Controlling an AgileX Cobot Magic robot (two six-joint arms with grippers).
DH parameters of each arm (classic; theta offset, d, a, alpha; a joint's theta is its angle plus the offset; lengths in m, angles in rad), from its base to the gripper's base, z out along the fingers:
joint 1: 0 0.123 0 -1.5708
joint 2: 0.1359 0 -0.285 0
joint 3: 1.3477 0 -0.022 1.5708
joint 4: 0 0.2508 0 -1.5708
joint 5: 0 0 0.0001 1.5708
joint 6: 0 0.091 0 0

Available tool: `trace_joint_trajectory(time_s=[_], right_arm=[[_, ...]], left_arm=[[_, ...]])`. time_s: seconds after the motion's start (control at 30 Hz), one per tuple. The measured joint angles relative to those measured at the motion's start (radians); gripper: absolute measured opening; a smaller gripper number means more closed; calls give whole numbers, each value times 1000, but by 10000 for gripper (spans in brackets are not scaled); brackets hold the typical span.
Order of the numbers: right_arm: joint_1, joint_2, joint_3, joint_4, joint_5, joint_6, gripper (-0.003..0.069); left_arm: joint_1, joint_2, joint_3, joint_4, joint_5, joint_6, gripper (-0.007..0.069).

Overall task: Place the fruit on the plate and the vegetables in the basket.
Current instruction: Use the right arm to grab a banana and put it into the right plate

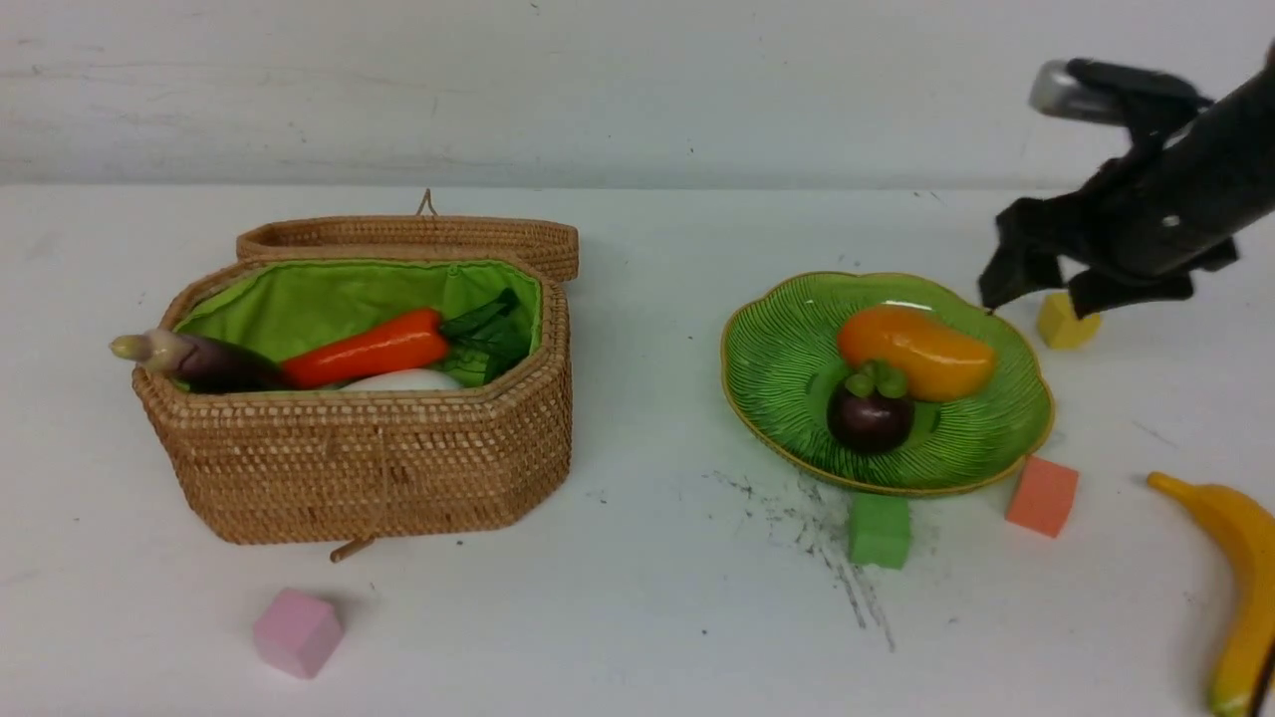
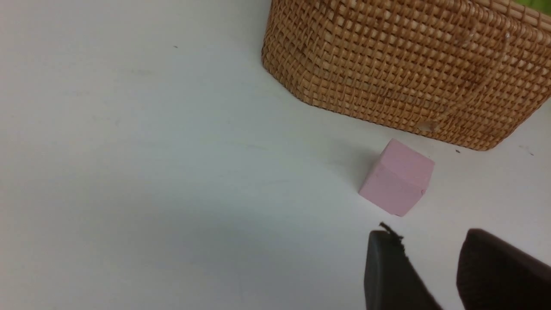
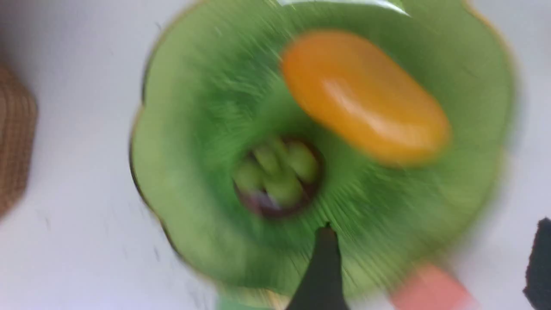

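Right gripper (image 1: 1036, 289) hangs above the far right rim of the plate (image 1: 787, 388), its jaws spread wide and holding nothing. Below it and to its near-left, the mango (image 1: 916, 351) and the mangosteen (image 1: 870, 413) lie on the plate, close to each other. The banana (image 1: 1240, 568) is the only fruit not on the plate; it lies on the table, nearer to the robot than the gripper and a little to its right. I judge the step in hand is to go for this banana. To do it well, the gripper should turn its jaws across the banana, come down over the thick middle, and avoid the orange cube (image 1: 1042, 496).

The front view shows the carrot (image 1: 367, 349), eggplant (image 1: 199, 360) and radish (image 1: 403, 380) in the basket (image 1: 369, 458); the wrist views do not. The left wrist view alone shows the left gripper (image 2: 434, 269), narrowly parted and empty, near the pink cube (image 2: 398, 177). The right wrist view is blurred.
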Motion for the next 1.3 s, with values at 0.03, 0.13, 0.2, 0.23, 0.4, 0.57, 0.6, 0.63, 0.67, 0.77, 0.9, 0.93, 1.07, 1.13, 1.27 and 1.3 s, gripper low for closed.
trace_joint_trajectory(time_s=[0.03,0.13,0.2,0.23,0.4,0.57,0.6,0.63,0.67,0.77,0.9,0.93,1.07,1.13,1.27,1.3], right_arm=[[-19,-21,3,-8,27,12,573],[-99,-116,63,-32,61,74,559],[-154,-176,150,-42,61,110,554],[-173,-194,193,-47,55,122,552],[-218,-219,485,-69,-37,149,552],[-227,-160,636,-114,-238,199,552],[-230,-141,648,-129,-268,220,552],[-233,-121,653,-144,-300,245,552],[-235,-104,654,-155,-328,266,552],[-236,-41,655,-186,-387,325,531],[-236,-11,655,-169,-392,331,365],[-236,-11,655,-165,-392,331,350],[-223,-50,658,9,-415,372,325],[-183,-92,658,110,-472,368,325],[-88,-130,647,258,-566,348,325],[-47,-126,633,315,-593,345,325]], left_arm=[[0,0,0,0,0,0,236],[0,0,0,0,0,0,236],[0,0,0,0,0,0,236],[0,0,0,0,0,0,236],[0,0,0,0,0,0,236],[0,0,0,0,0,0,236],[0,0,0,0,0,0,236],[0,0,0,1,0,0,236],[0,0,0,1,0,0,236],[0,0,0,1,0,0,236],[0,0,0,1,0,0,236],[0,0,0,1,0,0,236],[0,0,0,1,0,0,236],[0,0,0,1,0,0,236],[0,0,0,1,0,0,236],[0,0,0,1,0,0,236]])
